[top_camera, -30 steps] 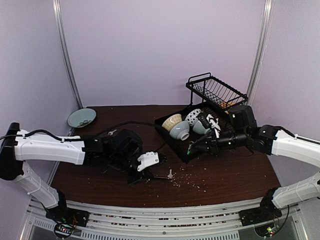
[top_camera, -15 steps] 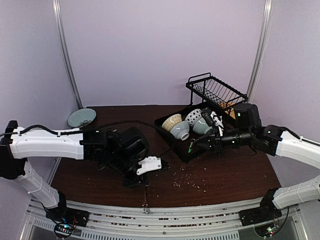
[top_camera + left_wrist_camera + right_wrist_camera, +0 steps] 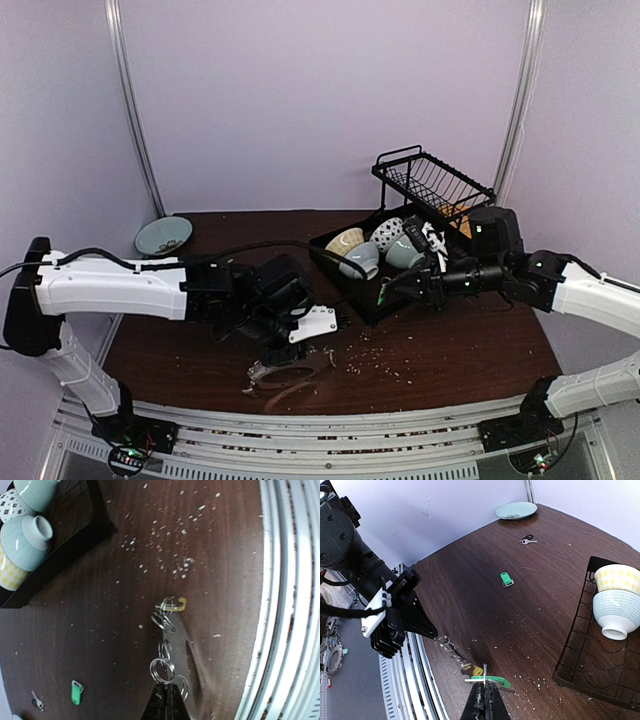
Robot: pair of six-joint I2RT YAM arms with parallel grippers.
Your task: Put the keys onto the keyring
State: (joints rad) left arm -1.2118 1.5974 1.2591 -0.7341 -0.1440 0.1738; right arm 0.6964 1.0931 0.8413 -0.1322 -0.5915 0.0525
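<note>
Left wrist showed the left gripper [image 3: 167, 690] pinching the keyring [image 3: 164, 667], yellow key [image 3: 180, 603] dangling; it was still apart from the right gripper [image 3: 484, 687], which clamped a green key [image 3: 495, 681].

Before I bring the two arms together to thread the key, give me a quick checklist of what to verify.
1. Left gripper shut on the keyring: ok.
2. Right gripper shut on the green key: ok.
3. Green key meeting the keyring: not ok; the top view shows them apart.
4. Keyring opening turned toward the key: cannot tell.
5. All keys gathered: not ok; a green-tagged key and a small key lie loose on the table.
</note>
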